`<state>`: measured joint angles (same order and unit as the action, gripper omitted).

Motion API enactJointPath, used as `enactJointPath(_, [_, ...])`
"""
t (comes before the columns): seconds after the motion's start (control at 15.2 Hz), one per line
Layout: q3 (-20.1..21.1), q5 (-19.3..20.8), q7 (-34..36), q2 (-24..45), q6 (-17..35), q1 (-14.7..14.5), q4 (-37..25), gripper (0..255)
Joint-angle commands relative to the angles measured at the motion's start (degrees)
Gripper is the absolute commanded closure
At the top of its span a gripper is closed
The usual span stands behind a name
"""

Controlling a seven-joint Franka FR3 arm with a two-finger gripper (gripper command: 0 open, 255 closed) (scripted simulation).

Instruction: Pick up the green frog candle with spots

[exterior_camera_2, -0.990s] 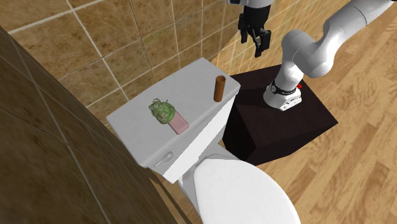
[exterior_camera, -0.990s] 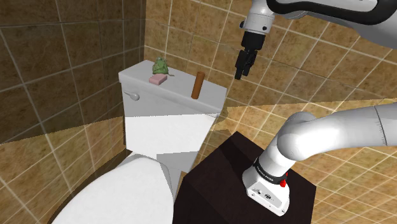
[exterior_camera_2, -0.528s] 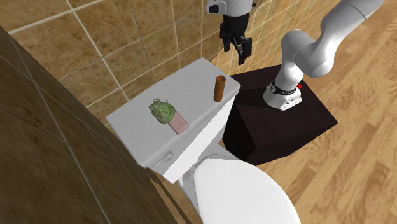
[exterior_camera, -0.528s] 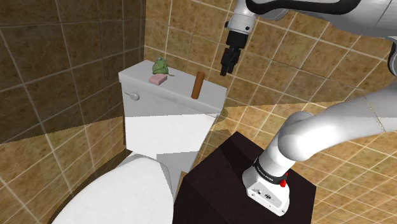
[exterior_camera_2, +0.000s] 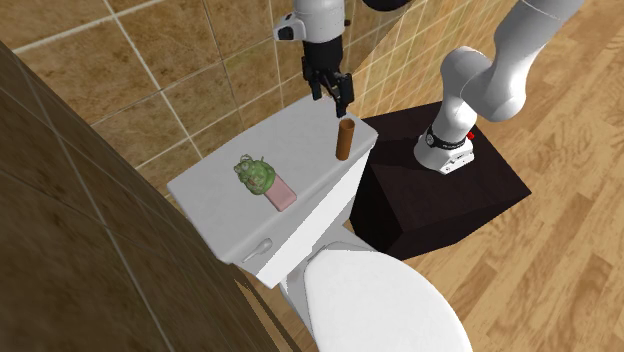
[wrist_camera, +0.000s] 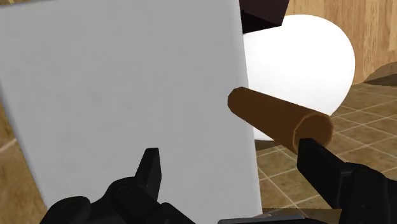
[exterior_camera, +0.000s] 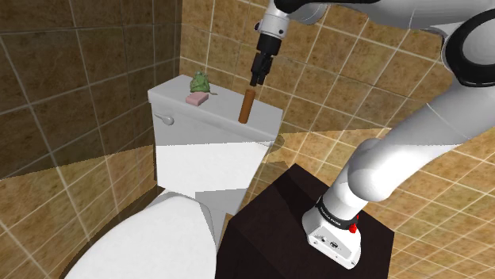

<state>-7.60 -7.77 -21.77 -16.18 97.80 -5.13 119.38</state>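
Observation:
The green spotted frog candle (exterior_camera: 199, 82) sits at the far end of the white toilet tank lid (exterior_camera: 224, 112), touching or nearly touching a pink soap bar (exterior_camera: 197, 98). From the second exterior view the frog (exterior_camera_2: 254, 173) is at the lid's (exterior_camera_2: 222, 215) middle left. My black gripper (exterior_camera: 257, 80) hangs open above the lid's other end, just over an upright brown cylinder (exterior_camera: 247, 106). Its fingers hold nothing. In the wrist view the gripper (wrist_camera: 230, 153) is spread over the lid (wrist_camera: 127, 83), with the cylinder (wrist_camera: 280, 118) close by one fingertip (wrist_camera: 312, 153).
The soap (exterior_camera_2: 281, 192) lies beside the frog, on the side away from the tiled wall. A flush handle (exterior_camera: 165, 120) sticks out of the tank front. The closed toilet seat lid (exterior_camera: 151, 238) is below. The dark stand (exterior_camera: 278, 214) sits to the shoulder view's right of the toilet.
The gripper has travelled leftward in both exterior views, from above the stand side to over the tank lid by the brown cylinder. It stays open. Nothing on the lid moved.

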Motion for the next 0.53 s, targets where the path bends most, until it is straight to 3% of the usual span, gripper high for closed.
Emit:
enactJointPath(0.0, [-0.5,-1.7,-2.4,4.7,0.6,-0.6,-4.2,0])
enactJointPath(0.46, [-1.0,-8.2,-10.1,20.3,0.1,-1.5,-19.9,0])
